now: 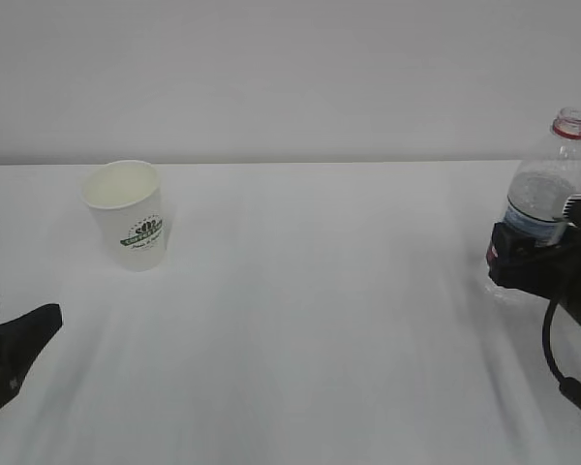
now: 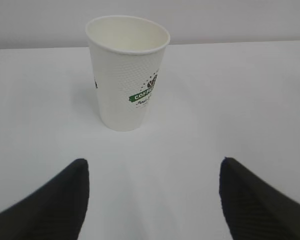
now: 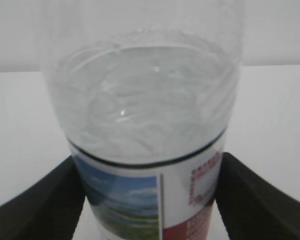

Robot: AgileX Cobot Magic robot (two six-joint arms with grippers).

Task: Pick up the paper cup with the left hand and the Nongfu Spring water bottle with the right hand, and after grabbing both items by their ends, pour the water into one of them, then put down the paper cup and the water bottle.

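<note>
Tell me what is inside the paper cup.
The paper cup stands upright and open-topped. Only the plain white upper part of its inner wall shows, with nothing on it. The near wall hides its bottom, so whether water lies there cannot be told.

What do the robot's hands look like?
Both are black. The left tool has two wedge-shaped fingers with a finely ribbed surface. The right tool has the same dark fingers, and a black cable loops down from its arm.
</note>
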